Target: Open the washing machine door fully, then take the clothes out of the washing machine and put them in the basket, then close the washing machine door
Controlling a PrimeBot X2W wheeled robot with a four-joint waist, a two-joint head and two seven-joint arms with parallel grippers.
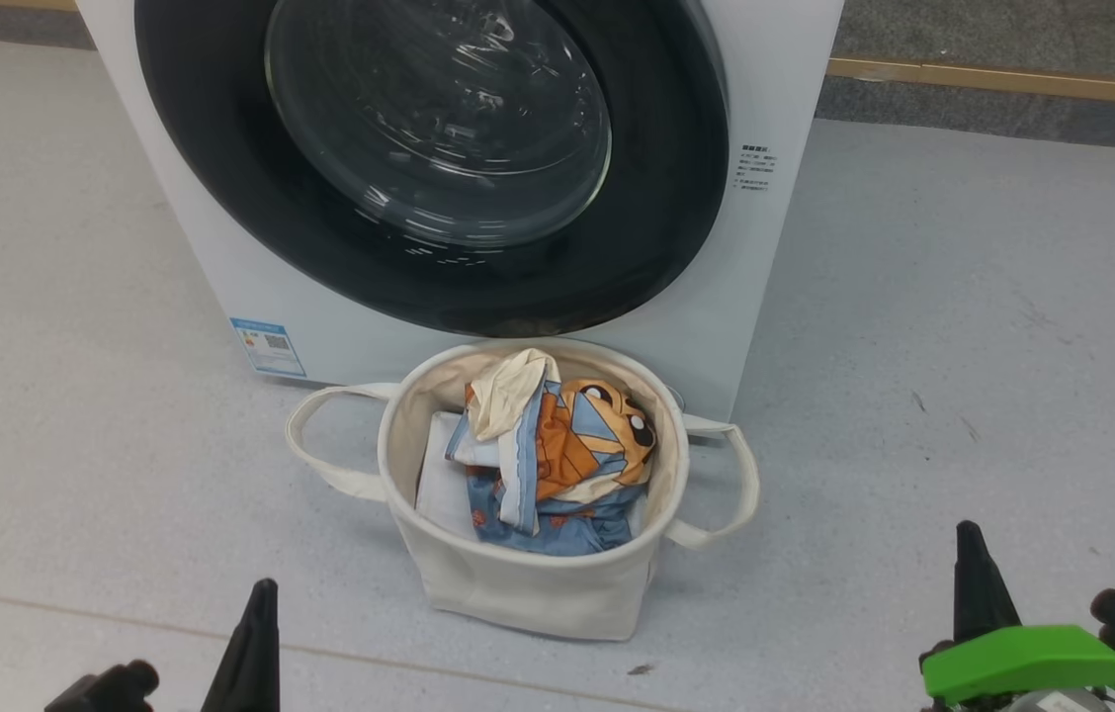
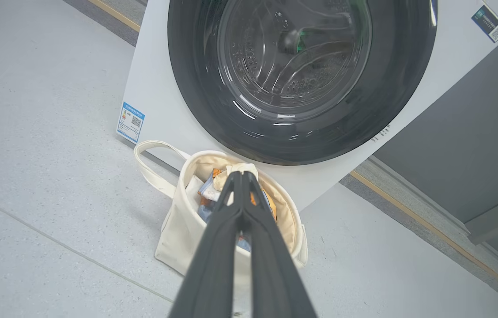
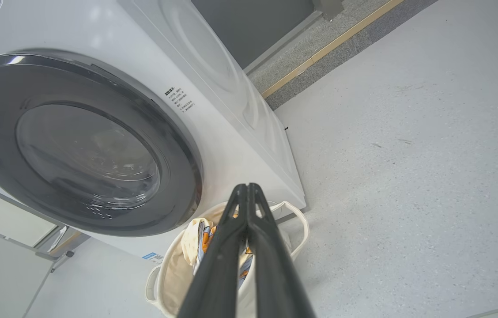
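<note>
Pale grey floor [image 1: 963, 346] runs up to the washing machine [image 1: 785, 247], whose washing machine door [image 1: 192, 178] lies flush against its front, so the closing step looks done. Just before it stands the basket [image 1: 518, 593], holding the clothes [image 1: 567, 455] heaped beside a flat white sheet [image 1: 444, 475]. The left claw [image 2: 242, 179] and right claw [image 3: 247, 190] hang short of the basket, each pressed together on nothing — I judge little is left beyond checking the latch

Washing machine door [image 1: 439, 129] shut, 12 o'clock. Basket [image 1: 518, 583] on floor [image 1: 963, 346], 6 o'clock from door; clothes [image 1: 567, 465] inside.
</note>
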